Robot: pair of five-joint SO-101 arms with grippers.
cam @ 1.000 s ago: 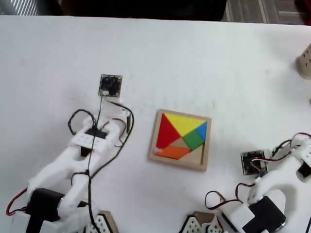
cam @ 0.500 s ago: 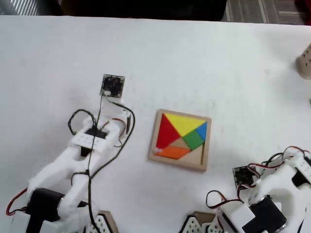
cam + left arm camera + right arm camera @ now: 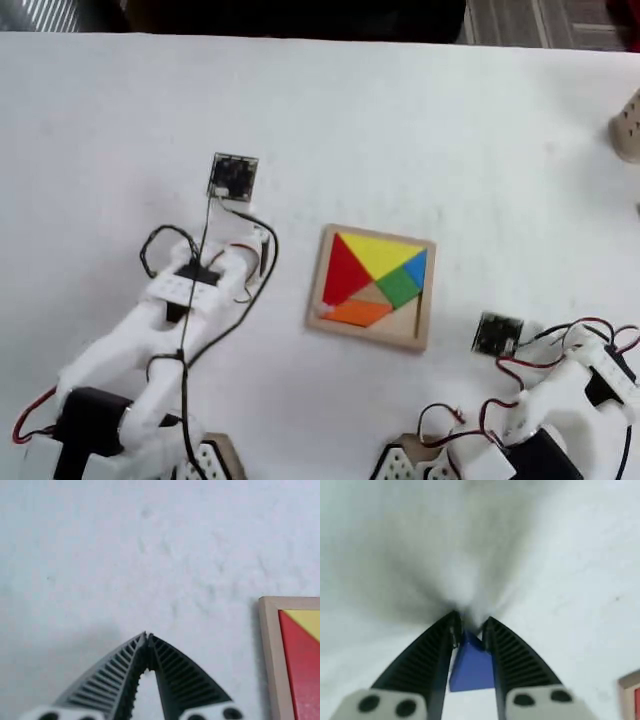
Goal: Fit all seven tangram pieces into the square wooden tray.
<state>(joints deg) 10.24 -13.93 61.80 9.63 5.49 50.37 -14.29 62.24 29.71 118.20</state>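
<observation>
1. Square wooden tray [image 3: 318,285]: lies flat on the white table [image 3: 450,130] between the two arms, nearer the right one.
2. Tray contents: red triangle [image 3: 345,270], yellow triangle [image 3: 382,252], green square [image 3: 398,287], small blue triangle [image 3: 418,268] and orange parallelogram [image 3: 355,314], all seated flush. There are wood-coloured patches beside the orange one and toward the near right corner. I cannot tell whether these are bare floor or unpainted pieces.
3. Blue piece [image 3: 471,670]: outside the tray, gripped edge to edge in the right pincer [image 3: 469,622] over bare table, with a corner of the tray close by.
4. Left pincer [image 3: 147,639]: clenched on nothing, tips meeting, low over bare table just beside the tray's rim.
5. Handling, my estimate: the blue piece is light, rigid and flat, with smooth painted faces, so it is not fragile but is apt to slip or swivel.
6. Hold, my estimate: I would grip it across two opposite edges near the middle, never by a point. I would keep it level so it drops into its gap instead of riding up on the rim.
</observation>
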